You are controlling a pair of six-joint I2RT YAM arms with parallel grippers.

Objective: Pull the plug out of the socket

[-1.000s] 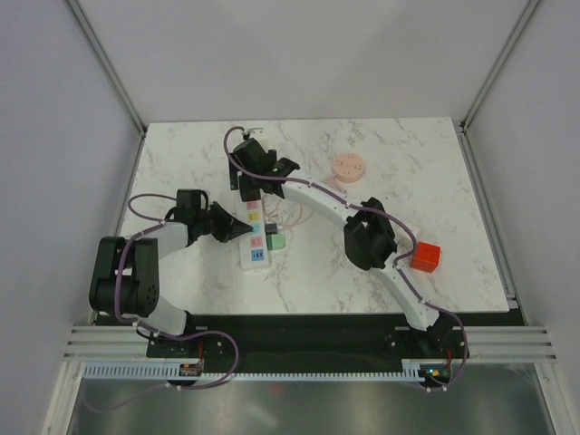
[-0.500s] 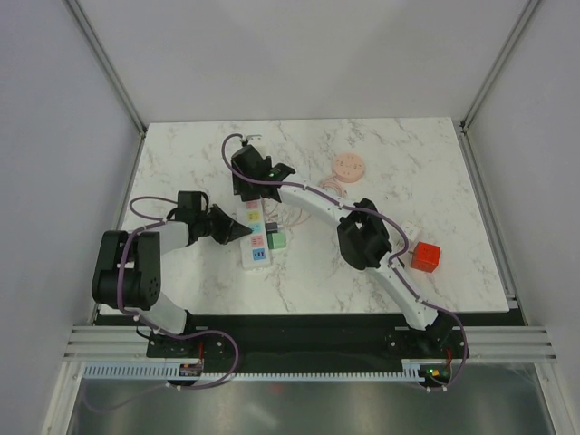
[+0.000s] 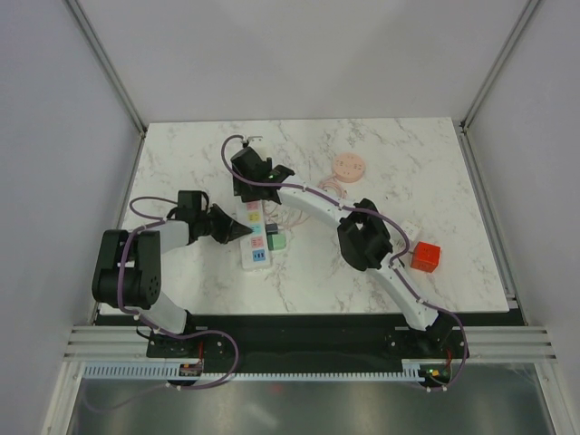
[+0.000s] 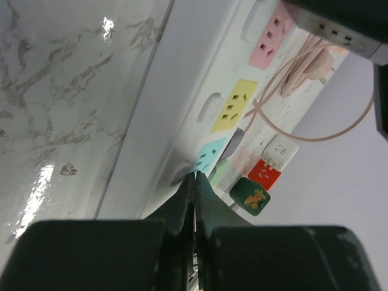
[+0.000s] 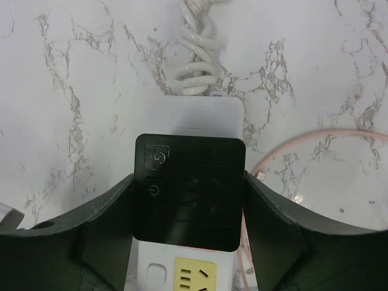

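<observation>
The socket (image 3: 256, 238) is a long white strip with coloured outlets, lying on the marble table left of centre. A black square plug (image 5: 190, 191) with a power symbol sits in its far end outlet, just beyond the pink outlet. My right gripper (image 5: 190, 182) reaches down over it, both fingers pressed against the plug's sides; from above the gripper (image 3: 251, 192) hides the plug. My left gripper (image 4: 195, 176) is shut with nothing in it, its tip resting on the socket (image 4: 200, 91) beside the teal outlet; from above its tip (image 3: 243, 234) touches the strip's left side.
A round pink disc (image 3: 348, 167) with a thin pink cable lies right of the strip. A green block (image 3: 277, 242) sits against the strip's right side. A red cube (image 3: 425, 256) is near my right arm. The socket's white coiled cord (image 5: 197, 54) runs off its far end.
My right gripper has closed its fingers onto the black plug and shifted slightly over the strip's far end. The left gripper has stayed on the strip.
</observation>
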